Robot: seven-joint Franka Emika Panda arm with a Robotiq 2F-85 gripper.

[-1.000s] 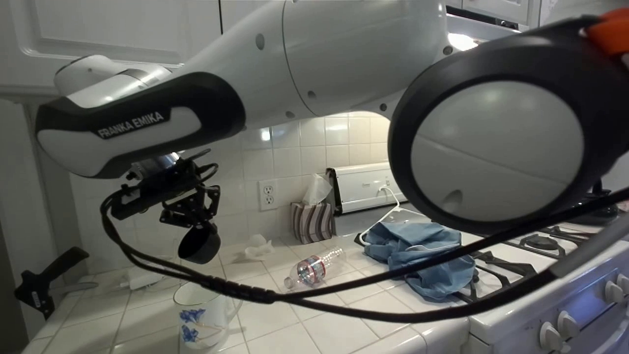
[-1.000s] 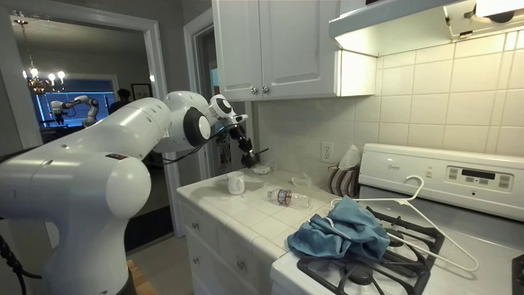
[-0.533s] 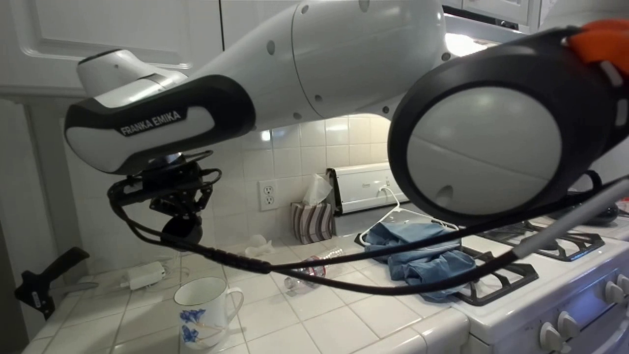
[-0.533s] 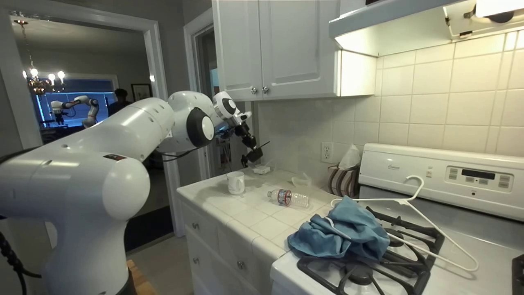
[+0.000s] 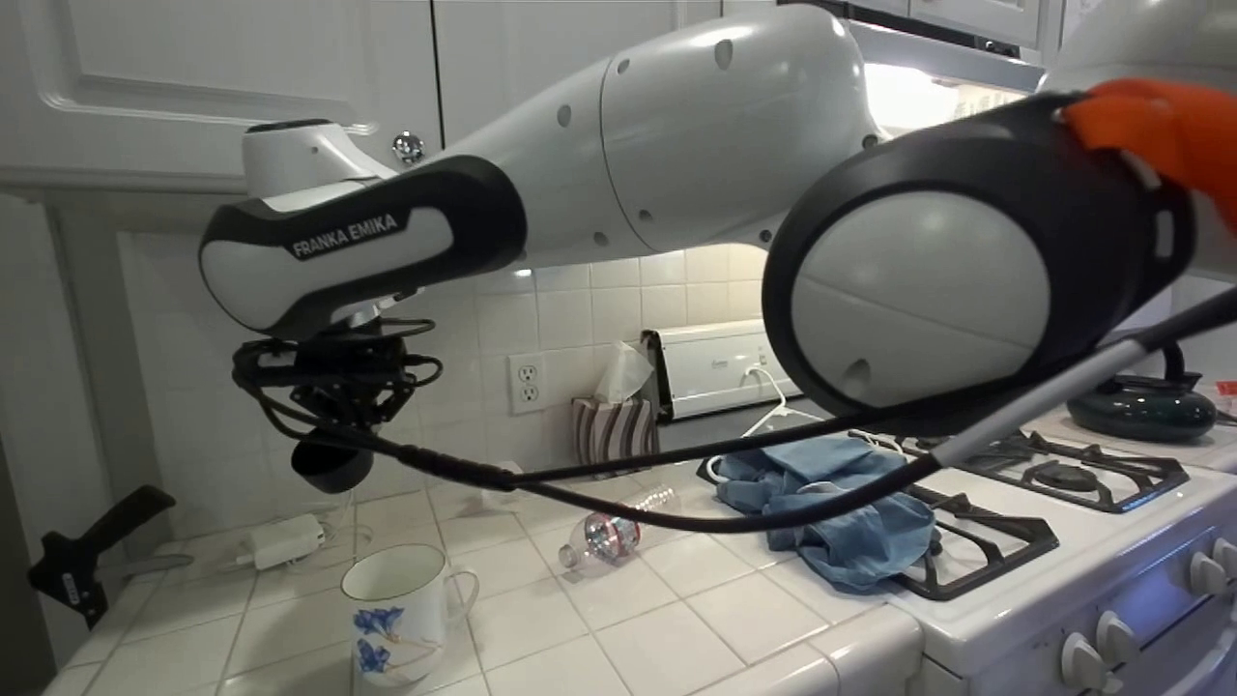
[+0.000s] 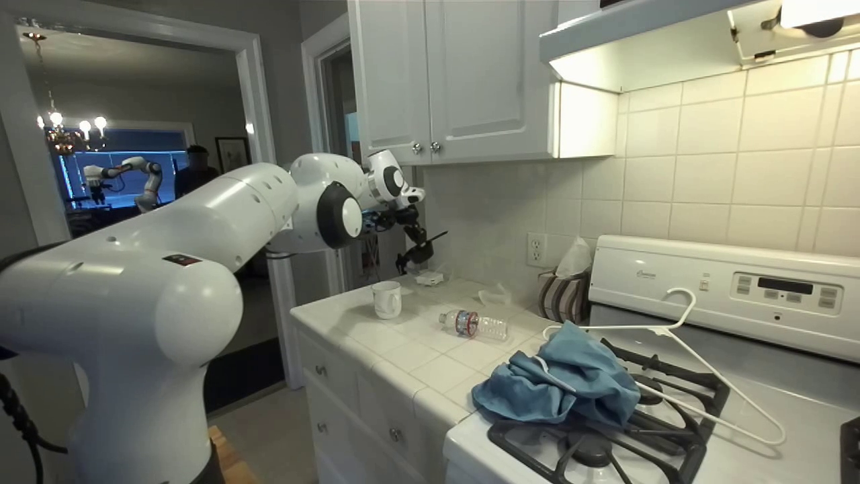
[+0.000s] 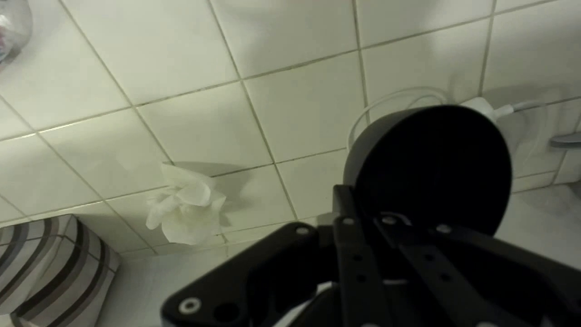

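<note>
My gripper [image 7: 365,213] is shut on a black cup [image 7: 431,168], one finger lying against its outer wall near the rim. The cup's dark mouth faces the wrist camera, and the other fingertip is lost in the dark. In both exterior views the cup [image 5: 331,464] hangs in the air below the gripper [image 6: 413,235], over the far end of the tiled counter. A thin dark rod sticks out beside the cup [image 6: 420,253]. Beneath is a white adapter [image 5: 283,541] with a cable. A white mug with blue flowers [image 5: 396,619] stands upright nearer the front.
A clear plastic bottle [image 6: 474,325] lies on the counter. Crumpled tissue [image 7: 188,206] and a striped tissue box [image 6: 563,296] are by the wall. Blue cloth [image 6: 561,380] and a white hanger [image 6: 719,386] lie on the stove. A black clamp [image 5: 82,556] grips the counter's end; cabinets [image 6: 490,87] hang above.
The forearm and wrist have shifted toward the wall and stove, the hand turning more downward. The cup has swung and changed its tilt, still held. The mug and bottle have not moved.
</note>
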